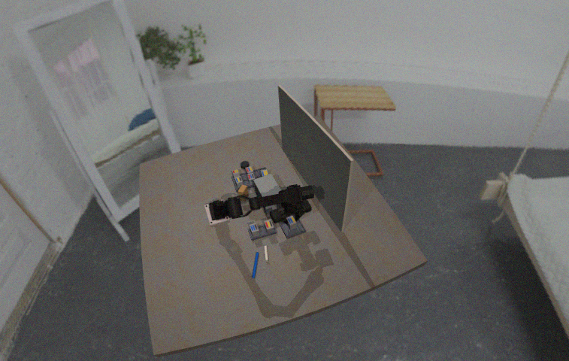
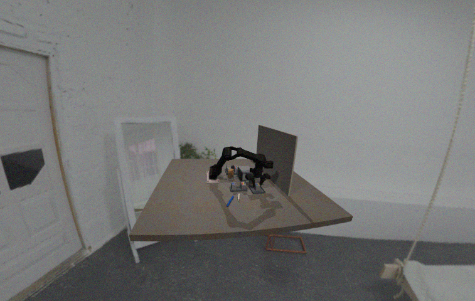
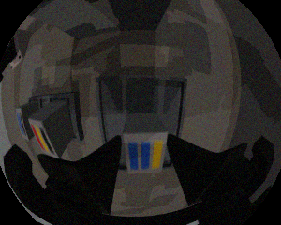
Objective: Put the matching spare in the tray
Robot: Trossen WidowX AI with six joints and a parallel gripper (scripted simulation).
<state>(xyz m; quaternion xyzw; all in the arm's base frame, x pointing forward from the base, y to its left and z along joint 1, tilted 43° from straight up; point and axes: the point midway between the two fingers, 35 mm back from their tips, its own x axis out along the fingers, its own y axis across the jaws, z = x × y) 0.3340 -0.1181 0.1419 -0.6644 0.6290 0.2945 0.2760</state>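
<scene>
A grey spare block with two blue bars and one yellow bar point(image 1: 291, 219) point(image 2: 258, 185) point(image 3: 145, 155) stands in the single dark tray point(image 1: 295, 232) point(image 2: 258, 191) point(image 3: 101, 110), near its edge in the wrist view. My gripper point(image 1: 291, 215) point(image 2: 258, 182) point(image 3: 143, 139) is open around it, with one finger on each side and narrow gaps at the fingertips. A grey flat-topped box point(image 1: 265, 183) stands behind the arm and may be the mounted unit; no code on it can be read.
A dark holder point(image 1: 262, 235) beside the tray bears a blue-marked block point(image 1: 253, 228) and a red-and-yellow-marked block point(image 1: 269, 224) point(image 3: 49, 128). Several blocks stand farther back near an orange block point(image 1: 243, 190). A tall panel point(image 1: 319, 156) point(image 2: 277, 156) rises beyond the arm. A blue stick point(image 1: 255, 265) and white stick point(image 1: 266, 253) lie in front.
</scene>
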